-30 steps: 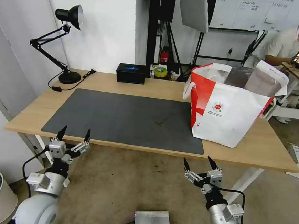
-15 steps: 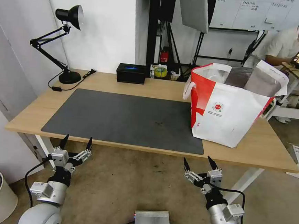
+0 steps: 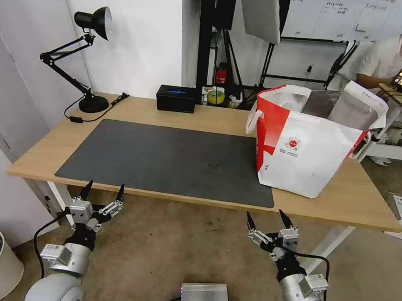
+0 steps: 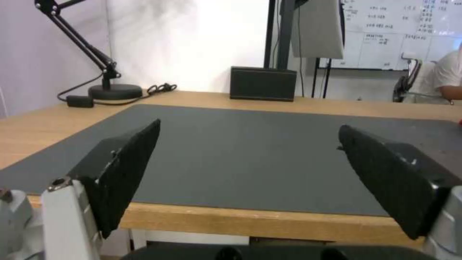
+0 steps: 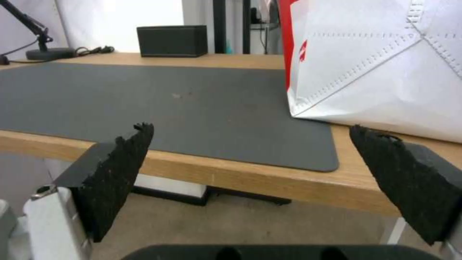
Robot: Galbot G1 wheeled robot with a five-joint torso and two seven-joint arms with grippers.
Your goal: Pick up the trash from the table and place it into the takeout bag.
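Well, you have both arms parked low in front of the table [image 3: 121, 107], short of its near edge. The left gripper [image 3: 103, 190] hangs with its fingers spread wide and nothing between them, and the right gripper [image 3: 266, 218] is the same: splayed and empty. Ahead of the left gripper the dark grey mat [image 3: 163, 159] runs away toward the black box [image 3: 176, 98] and the desk lamp [image 3: 85, 62] at the back. Ahead of the right gripper and off to its right stands the takeout bag [image 3: 313, 141], upright with its mouth open and its near corner overlapping the mat's edge (the right wrist view has its white side panel close by).

No trash lies on the mat or the bare wood, so I judge the pickup work finished, with nothing left to grasp. Whether the items sit inside the bag cannot be told from here; the foil lining hides the bottom.

To close this step well, hold both grippers below and clear of the desk edge, and sweep your eye along the mat's borders, behind the bag and around the lamp base before calling it done.
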